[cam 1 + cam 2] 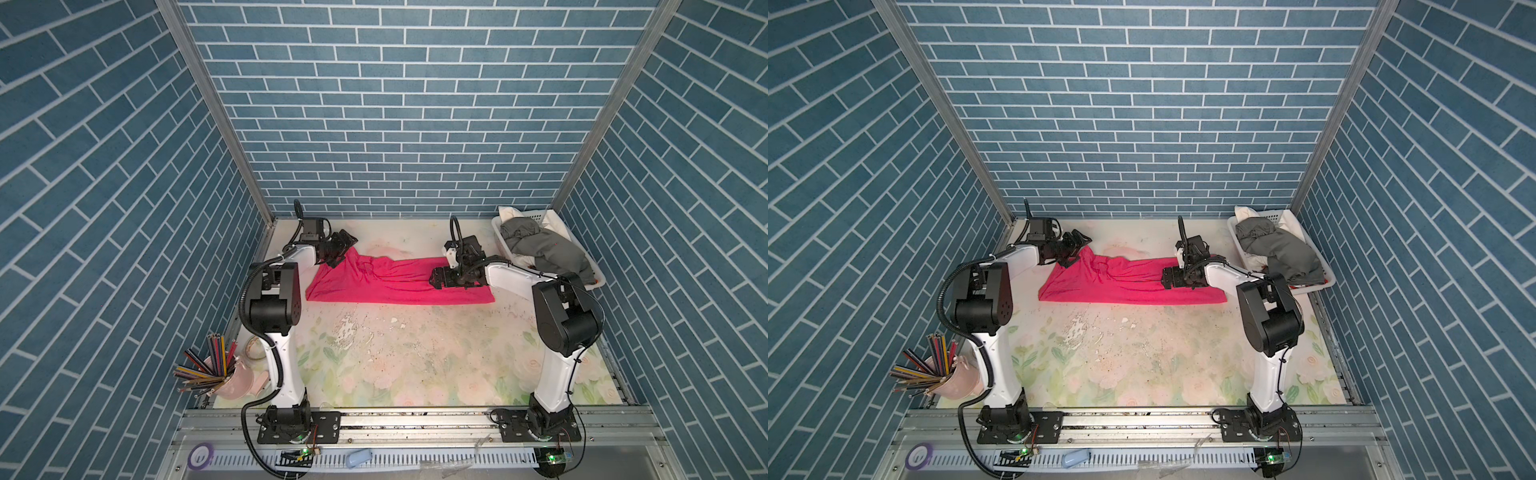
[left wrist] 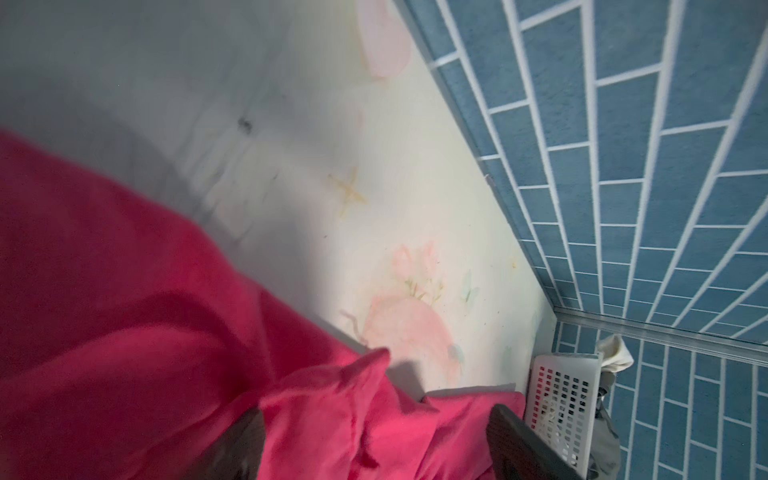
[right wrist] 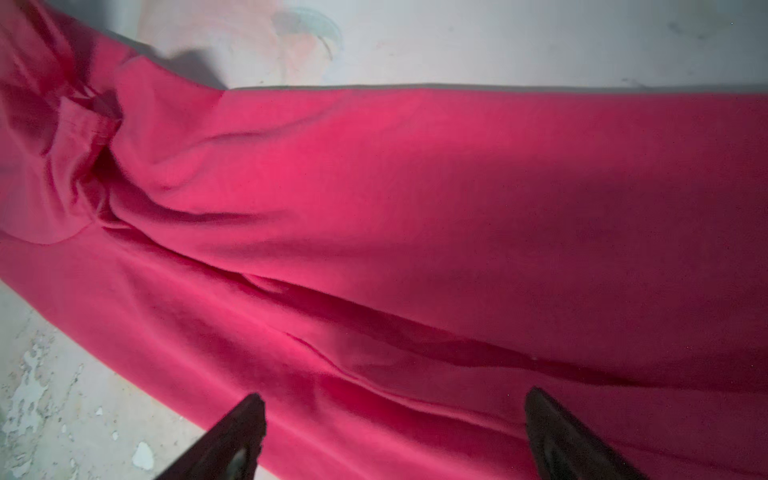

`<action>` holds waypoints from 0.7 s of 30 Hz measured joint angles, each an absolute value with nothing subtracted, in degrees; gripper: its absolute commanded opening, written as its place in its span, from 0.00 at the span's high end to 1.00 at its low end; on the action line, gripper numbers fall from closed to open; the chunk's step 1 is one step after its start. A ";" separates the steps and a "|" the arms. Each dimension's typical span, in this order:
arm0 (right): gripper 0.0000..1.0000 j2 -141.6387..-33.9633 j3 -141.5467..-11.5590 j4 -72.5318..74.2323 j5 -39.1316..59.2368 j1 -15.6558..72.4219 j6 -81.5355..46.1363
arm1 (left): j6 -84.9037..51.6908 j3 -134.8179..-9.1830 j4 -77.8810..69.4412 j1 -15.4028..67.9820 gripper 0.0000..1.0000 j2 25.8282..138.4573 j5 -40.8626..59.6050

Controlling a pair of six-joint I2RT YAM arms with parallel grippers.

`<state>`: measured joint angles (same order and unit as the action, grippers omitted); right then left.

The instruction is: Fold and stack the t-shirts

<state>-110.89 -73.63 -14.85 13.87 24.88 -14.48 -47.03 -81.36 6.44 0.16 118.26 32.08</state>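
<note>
Cloth: bright pink soft t-shirt (image 1: 386,286), limp, light, bunches easily; pinch corners at 9 and 3 o'clock. Left pincer (image 1: 338,253), right pincer (image 3: 395,397): wide, empty.

The pink-magenta t-shirt (image 1: 386,282) is rendered in a single bright colour, unpatterned. A dark grey t-shirt (image 1: 540,245) and a white cloth (image 1: 509,212) are seen in the white slotted basket (image 2: 552,365). The table (image 1: 415,357) is printed with pale pink flowers and green leaves, flaked white in places. The walls (image 1: 395,104) are patterned as blue bricks with white joints. The left arm (image 1: 291,374) and right arm (image 1: 555,382) are finished white with black joints. Multicoloured pencils (image 1: 203,365) are shown in a pink cup (image 1: 237,382).
</note>
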 measured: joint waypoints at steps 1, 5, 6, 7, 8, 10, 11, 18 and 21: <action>0.02 -111.83 -74.85 -15.64 13.21 24.27 -13.91 | -46.63 -78.78 7.29 0.08 0.14 116.20 31.94; 0.03 -115.39 -78.63 -17.52 10.57 22.63 -11.49 | -45.21 -68.62 9.87 -0.51 0.14 105.97 31.22; 0.03 -116.07 -78.94 -17.76 10.15 22.31 -11.09 | -45.12 -66.15 9.85 -0.97 0.14 103.26 31.66; 0.03 -116.49 -78.94 -17.78 9.96 22.04 -10.28 | -45.04 -64.34 9.56 -1.56 0.14 101.51 32.14; 0.03 -116.49 -78.94 -17.76 9.80 21.91 -10.02 | -44.99 -62.92 9.34 -2.37 0.14 100.47 32.53; 0.03 -116.49 -78.91 -17.80 9.41 21.50 -9.47 | -44.99 -61.08 8.62 -4.19 0.14 100.36 33.06; 0.03 -116.49 -78.87 -17.87 9.26 21.45 -9.23 | -45.01 -60.75 8.51 -4.95 0.14 101.14 33.17; 0.03 -113.12 -72.38 -13.63 8.80 20.73 -8.49 | -45.80 -63.75 5.63 -5.43 0.14 109.25 35.42; 0.03 -110.48 -68.10 -11.99 8.78 20.21 -9.08 | -45.69 -67.59 5.58 -5.37 0.14 112.33 35.92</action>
